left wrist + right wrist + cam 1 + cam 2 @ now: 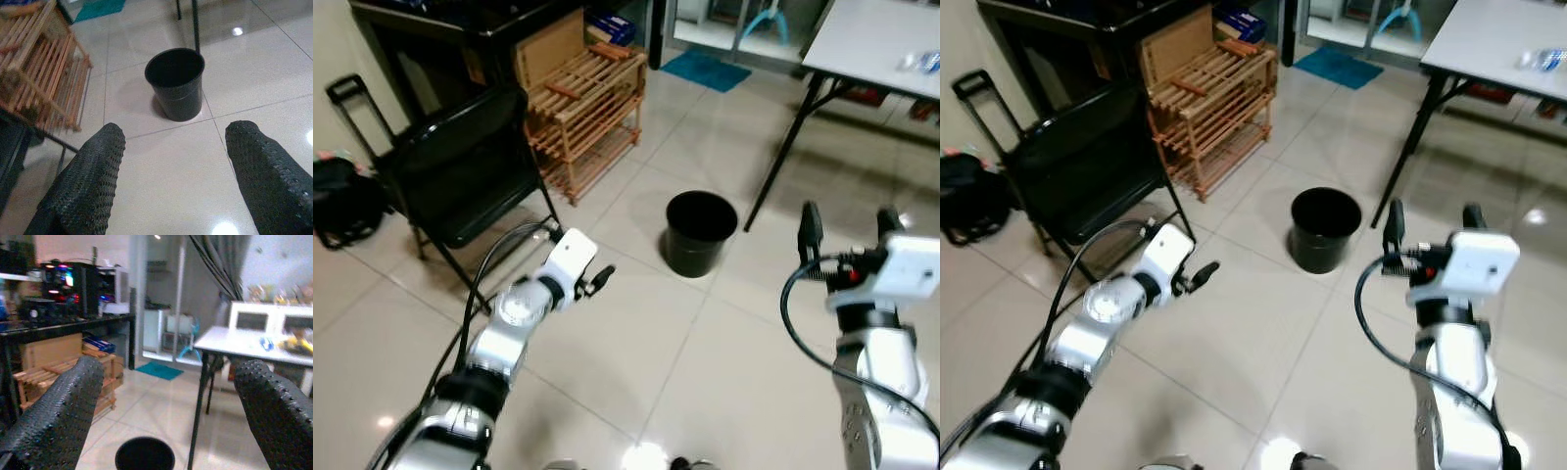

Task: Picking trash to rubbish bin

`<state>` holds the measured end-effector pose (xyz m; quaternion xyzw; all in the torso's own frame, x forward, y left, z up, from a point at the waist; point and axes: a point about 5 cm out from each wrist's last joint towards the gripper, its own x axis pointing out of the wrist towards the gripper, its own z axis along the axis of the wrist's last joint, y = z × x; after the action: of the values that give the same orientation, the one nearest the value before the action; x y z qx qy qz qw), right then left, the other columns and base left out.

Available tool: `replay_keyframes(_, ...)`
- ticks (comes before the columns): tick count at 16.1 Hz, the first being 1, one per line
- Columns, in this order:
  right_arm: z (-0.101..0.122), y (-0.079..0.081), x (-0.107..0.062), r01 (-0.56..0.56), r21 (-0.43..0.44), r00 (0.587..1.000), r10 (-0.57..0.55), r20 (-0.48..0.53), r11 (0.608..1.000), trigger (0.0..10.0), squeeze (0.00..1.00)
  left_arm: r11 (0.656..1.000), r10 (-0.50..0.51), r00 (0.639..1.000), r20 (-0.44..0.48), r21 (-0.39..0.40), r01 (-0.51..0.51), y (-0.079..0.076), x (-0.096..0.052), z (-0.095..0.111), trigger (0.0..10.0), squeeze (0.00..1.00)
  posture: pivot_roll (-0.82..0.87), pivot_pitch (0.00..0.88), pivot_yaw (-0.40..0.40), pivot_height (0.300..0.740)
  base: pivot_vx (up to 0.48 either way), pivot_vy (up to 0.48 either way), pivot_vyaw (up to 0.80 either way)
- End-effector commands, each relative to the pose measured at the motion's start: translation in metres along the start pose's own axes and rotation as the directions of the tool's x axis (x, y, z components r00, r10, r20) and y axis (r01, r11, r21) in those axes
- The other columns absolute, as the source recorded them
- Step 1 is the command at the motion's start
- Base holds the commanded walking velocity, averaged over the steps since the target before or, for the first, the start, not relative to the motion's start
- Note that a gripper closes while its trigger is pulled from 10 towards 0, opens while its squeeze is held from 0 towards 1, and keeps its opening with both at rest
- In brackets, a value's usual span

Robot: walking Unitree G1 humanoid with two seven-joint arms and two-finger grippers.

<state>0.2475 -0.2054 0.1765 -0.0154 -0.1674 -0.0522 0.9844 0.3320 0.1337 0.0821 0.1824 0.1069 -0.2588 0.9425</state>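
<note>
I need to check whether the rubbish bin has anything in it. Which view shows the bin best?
The left wrist view: the bin is close and whole, its dark mouth facing the camera between the open left gripper fingers. Both eye views show it smaller on the tiles. The right wrist view shows just its rim, cut off.

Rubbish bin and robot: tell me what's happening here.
The robot stands facing the black rubbish bin on the tiled floor, both arms raised before it. The left gripper and the right gripper are open and hold nothing. A wooden rack and a black chair stand to the left, a table to the right.
</note>
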Motion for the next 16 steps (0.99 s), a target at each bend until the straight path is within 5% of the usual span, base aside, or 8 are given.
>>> replay_keyframes(1, -0.001, -0.003, 0.002, -0.019, 0.0, 1.0, 0.019, -0.024, 1.0, 10.0, 0.0, 0.998, 0.045, 0.999, -0.015, -0.035, -0.046, 0.002, -0.003, -0.005, 10.0, 0.0, 0.21, 0.083, -0.029, 0.74, 0.0, 0.0, -0.69)
replay_keyframes(9, -0.004, -0.004, -0.01, 0.028, 0.02, 0.998, -0.026, -0.058, 0.999, 10.0, 0.0, 0.992, 0.083, 0.996, 0.017, -0.095, -0.081, -0.001, 0.004, 0.007, 10.0, 0.0, 0.18, 0.075, -0.033, 0.74, 0.0, 0.0, -0.8)
replay_keyframes(16, -0.01, -0.008, -0.037, 0.056, 0.02, 0.991, -0.053, -0.119, 0.998, 10.0, 0.0, 0.941, 0.284, 0.956, 0.071, -0.21, -0.264, 0.019, -0.048, -0.012, 10.0, 0.0, 0.18, 0.099, -0.05, 0.74, 0.0, 0.0, -0.32)
